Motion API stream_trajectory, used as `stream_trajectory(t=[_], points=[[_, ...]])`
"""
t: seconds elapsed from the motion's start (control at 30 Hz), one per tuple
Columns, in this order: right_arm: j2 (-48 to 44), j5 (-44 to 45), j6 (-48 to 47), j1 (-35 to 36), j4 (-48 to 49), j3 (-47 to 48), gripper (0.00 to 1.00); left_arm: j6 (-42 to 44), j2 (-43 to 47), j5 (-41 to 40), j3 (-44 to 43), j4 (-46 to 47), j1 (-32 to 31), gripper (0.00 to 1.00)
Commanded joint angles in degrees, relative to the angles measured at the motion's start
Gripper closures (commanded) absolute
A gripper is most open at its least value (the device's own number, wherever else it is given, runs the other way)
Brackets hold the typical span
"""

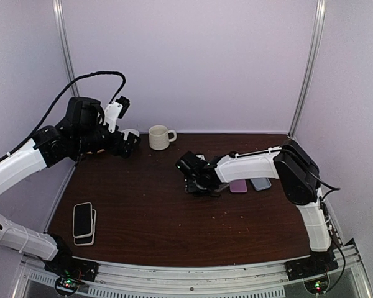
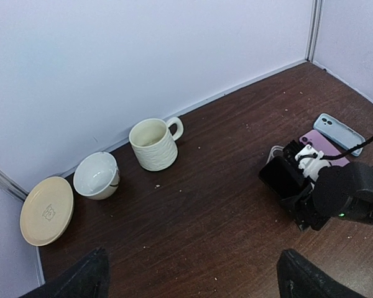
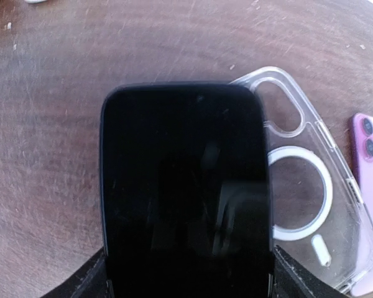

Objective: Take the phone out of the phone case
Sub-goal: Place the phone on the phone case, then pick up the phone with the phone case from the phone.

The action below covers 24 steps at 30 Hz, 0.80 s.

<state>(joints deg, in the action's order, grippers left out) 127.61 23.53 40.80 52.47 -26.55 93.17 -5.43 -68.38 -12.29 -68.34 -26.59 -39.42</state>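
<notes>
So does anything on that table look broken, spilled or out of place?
Nothing broken or spilled. The clear case lies empty on the table, partly hidden by the black phone the right gripper holds, which fits the job. The stacked phones at the near left sit slightly askew, and pale crumbs dot the wood.

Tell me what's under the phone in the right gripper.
A clear case lies on the table beneath the phone, ring and camera cutout showing at right. The phone covers the case's left part.
</notes>
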Motion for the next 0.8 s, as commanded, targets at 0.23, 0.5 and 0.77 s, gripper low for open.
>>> stream_trajectory(t=[0.23,0.5,0.77], points=[[-6.2,0.4,-2.7,-1.1,1.6,-0.6,0.14,1.2,-0.2,-1.1,0.2,2.0,0.0,0.03],[-7.8,-2.1,-5.9,-1.1,3.5,-0.9,0.12,2.6,-0.4,-3.8,0.4,1.8,0.0,0.02],[-13.6,-0.6,-12.8,-1.3,6.8,-5.9,0.07,4.2,-2.4,-12.3,-0.3,-0.1,0.0,0.03]])
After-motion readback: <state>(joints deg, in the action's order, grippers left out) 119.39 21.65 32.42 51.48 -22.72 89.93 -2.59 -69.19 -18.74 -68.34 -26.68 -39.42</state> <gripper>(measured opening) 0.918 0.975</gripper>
